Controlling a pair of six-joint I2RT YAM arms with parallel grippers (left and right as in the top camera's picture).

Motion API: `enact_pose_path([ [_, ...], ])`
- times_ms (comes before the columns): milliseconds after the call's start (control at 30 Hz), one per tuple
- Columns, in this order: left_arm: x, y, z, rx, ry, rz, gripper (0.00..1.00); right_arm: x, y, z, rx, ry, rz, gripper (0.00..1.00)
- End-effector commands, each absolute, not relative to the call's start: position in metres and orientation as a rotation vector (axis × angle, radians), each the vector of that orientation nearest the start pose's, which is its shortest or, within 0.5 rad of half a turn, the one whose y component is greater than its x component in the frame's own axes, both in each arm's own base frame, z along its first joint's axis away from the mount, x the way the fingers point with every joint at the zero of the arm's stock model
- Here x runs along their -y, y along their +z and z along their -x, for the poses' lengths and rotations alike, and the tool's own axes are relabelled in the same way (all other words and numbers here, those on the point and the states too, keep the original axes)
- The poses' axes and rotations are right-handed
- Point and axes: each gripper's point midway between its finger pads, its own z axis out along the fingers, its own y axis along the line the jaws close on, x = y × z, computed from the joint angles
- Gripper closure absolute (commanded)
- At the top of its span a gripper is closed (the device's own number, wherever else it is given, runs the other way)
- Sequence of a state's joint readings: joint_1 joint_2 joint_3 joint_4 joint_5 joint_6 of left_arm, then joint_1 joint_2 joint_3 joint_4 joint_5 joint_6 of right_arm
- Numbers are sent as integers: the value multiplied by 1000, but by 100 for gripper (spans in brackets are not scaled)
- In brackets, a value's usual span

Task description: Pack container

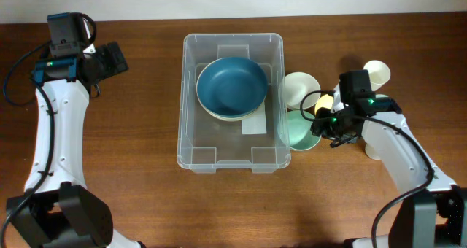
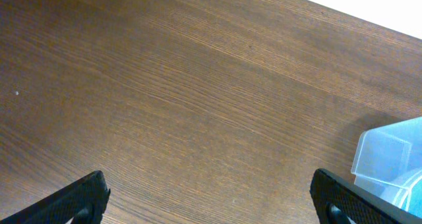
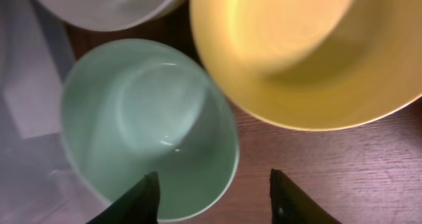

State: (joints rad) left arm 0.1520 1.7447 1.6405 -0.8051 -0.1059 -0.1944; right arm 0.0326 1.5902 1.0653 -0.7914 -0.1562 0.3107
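Packing looks partly done: you have blue bowl (image 1: 231, 86) in container (image 1: 219, 142), green bowl (image 3: 145, 118) outside; left gripper (image 2: 208, 184) gapes wide, right gripper (image 3: 211, 184) is half open, both empty.

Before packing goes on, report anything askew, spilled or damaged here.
Nothing stands out. The container sits square, the blue bowl sits in a cream bowl inside it, and the green bowl and yellow bowl outside it stand upright, empty and intact.

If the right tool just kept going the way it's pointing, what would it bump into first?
Most likely the rim of the pale green bowl: the right tool is open above it, one finger over the bowl's inside, the other over bare table. How far above is hard to judge.
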Motion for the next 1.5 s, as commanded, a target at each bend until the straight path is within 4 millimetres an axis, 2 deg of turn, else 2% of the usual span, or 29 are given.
enact_pose_path([
  [0, -90, 227, -459, -2402, 118, 469, 0, -34, 53, -321, -2913, 231, -404, 57],
  [300, -90, 227, -459, -2402, 118, 469, 0, -34, 32, -312, -2921, 239, -448, 62],
  [467, -90, 226, -459, -2403, 118, 469, 0, -34, 32, -312, -2921, 239, -448, 68],
  [800, -90, 227, -459, -2402, 118, 469, 0, -34, 32, -316, -2901, 246, -477, 68],
  [1167, -90, 227, -459, -2402, 118, 469, 0, -52, 32, -327, -2867, 255, -389, 70],
  [1467, -90, 227, -459, -2402, 118, 469, 0, -50, 29, -323, -2886, 239, -395, 71],
])
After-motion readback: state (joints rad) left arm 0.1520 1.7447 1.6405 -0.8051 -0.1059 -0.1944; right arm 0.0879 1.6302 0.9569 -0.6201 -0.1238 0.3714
